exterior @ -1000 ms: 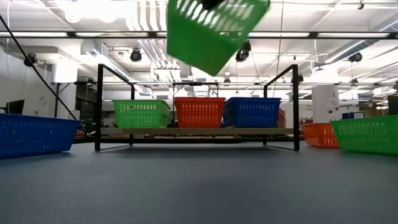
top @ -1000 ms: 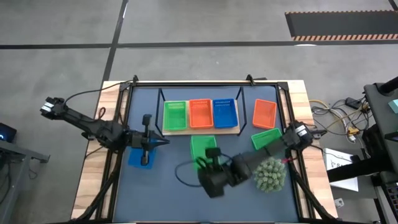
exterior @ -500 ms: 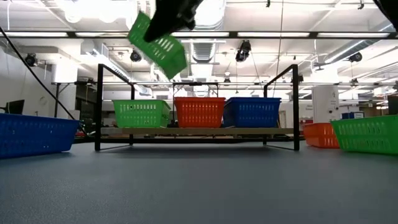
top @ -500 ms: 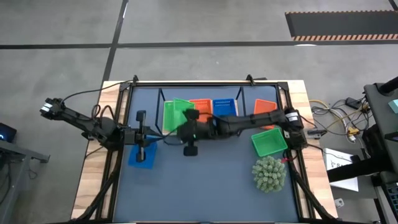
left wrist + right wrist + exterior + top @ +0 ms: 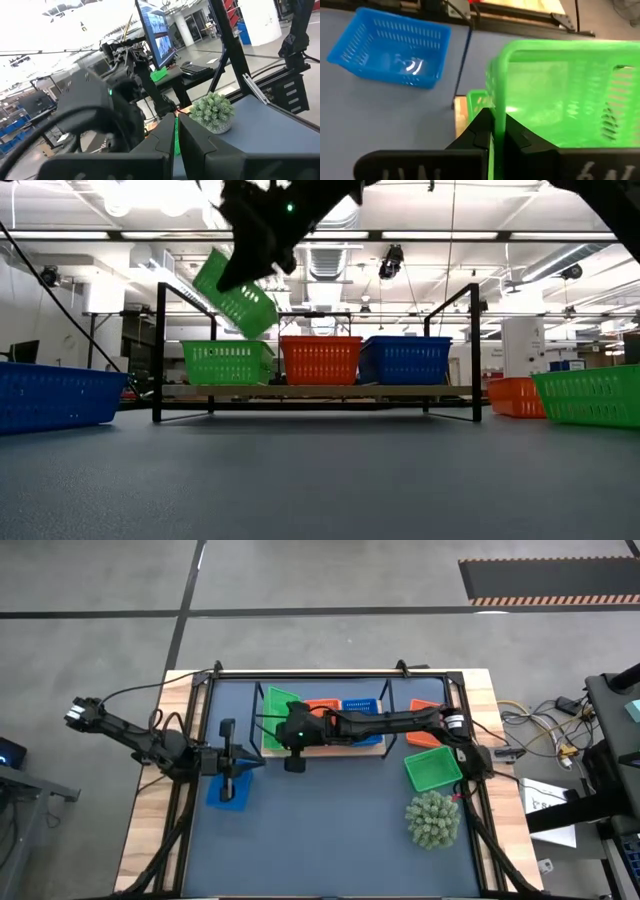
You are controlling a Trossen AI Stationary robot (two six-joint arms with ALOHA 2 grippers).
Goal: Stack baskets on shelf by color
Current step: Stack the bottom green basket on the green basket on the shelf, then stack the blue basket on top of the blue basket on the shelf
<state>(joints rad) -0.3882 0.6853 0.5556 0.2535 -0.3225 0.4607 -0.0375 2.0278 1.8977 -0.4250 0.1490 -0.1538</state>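
My right gripper [image 5: 497, 120] reaches across the shelf [image 5: 372, 749] and is shut on a green basket [image 5: 236, 290]. That basket hangs tilted in the air just above another green basket [image 5: 228, 362], which stands on the shelf's left end. An orange-red basket [image 5: 320, 360] and a blue basket [image 5: 403, 360] stand beside it on the board. My left gripper [image 5: 260, 762] hovers shut at the mat's left side, above a blue basket [image 5: 226, 791] that lies on the mat. My right gripper pinches the green basket by the top of one side wall [image 5: 498, 107], with one finger inside the basket and one outside. The basket is lifted clear and tilted, its lower corner [image 5: 262, 328] just over the shelf's green basket.
An orange-red basket [image 5: 426, 712] and a green basket [image 5: 432, 769] sit on the mat right of the shelf. A spiky green plant ball [image 5: 432, 821] stands near the right front corner. The black wire frame posts [image 5: 160, 350] rise at the shelf's ends. The mat's near middle [image 5: 320, 830] is bare.
My right gripper has carried the green basket from the mat's near middle toward the far-left, over the shelf's left end. The basket has come down from the low view's top to just above the shelf's green basket, staying tilted.
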